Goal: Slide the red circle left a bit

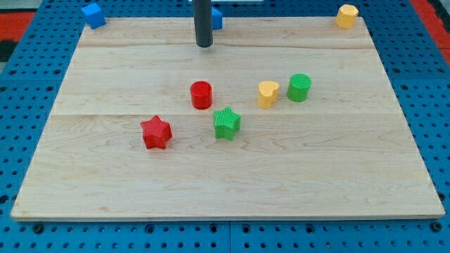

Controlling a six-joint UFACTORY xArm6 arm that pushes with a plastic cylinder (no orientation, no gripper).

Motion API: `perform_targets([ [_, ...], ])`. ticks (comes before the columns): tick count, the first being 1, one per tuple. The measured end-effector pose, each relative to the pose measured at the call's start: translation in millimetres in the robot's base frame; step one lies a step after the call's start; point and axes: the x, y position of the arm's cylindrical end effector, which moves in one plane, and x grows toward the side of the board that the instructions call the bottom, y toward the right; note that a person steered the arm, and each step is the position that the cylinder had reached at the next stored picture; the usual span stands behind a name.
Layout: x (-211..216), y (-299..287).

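The red circle (201, 94) stands on the wooden board (105, 84) near its middle. My tip (204, 45) is at the end of the dark rod, near the view's top, well behind the red circle and almost straight in line with it. It touches no block. A red star (156, 133) lies to the lower left of the red circle. A green star (226, 123) lies to its lower right.
A yellow heart (267, 93) and a green circle (299, 87) sit right of the red circle. A blue block (93, 15) is at the top left corner, another blue block (217, 18) behind the rod, a yellow block (346, 15) at the top right corner.
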Motion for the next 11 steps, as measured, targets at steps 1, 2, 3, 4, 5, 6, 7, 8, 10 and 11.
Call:
perform_targets([
  [1,7,0],
  [2,20,0],
  [3,40,0],
  [4,67,0],
  [5,92,9],
  [6,108,41],
  [7,120,59],
  [8,127,49],
  [10,127,-2],
  [11,135,-6],
])
